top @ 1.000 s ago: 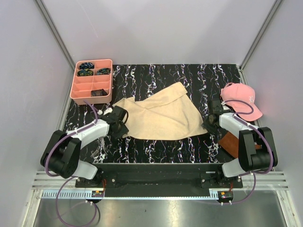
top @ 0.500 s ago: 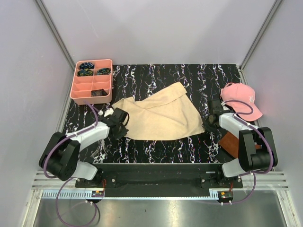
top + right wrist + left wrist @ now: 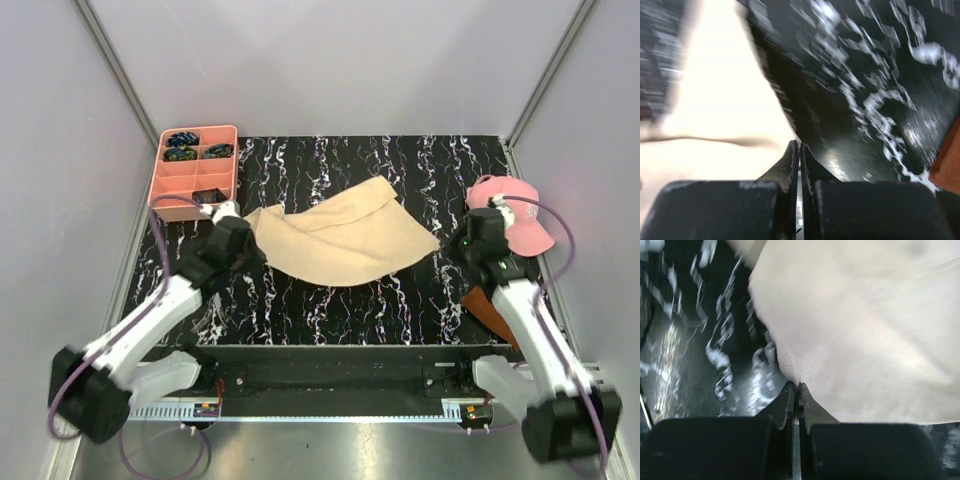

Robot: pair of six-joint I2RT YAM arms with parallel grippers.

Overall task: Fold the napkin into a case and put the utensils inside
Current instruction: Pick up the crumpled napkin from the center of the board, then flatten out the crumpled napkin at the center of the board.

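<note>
Napkin (image 3: 340,240) being lifted off mid-tabletop (image 3: 420,165), loosely doubled, not yet forming case. Left jaws together, pinching napkin edge at 9 o'clock. Right jaws together, pinching napkin corner at 3 o'clock. Judging fold as being in early stage: more folds remaining, then loading. Utensils not showing in any view, so insertion not begun.

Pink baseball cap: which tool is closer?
Right. The right tool is just beside the pink fabric baseball cap, pinching the beige cloth napkin; the left tool grips its opposite end, across the table.
</note>
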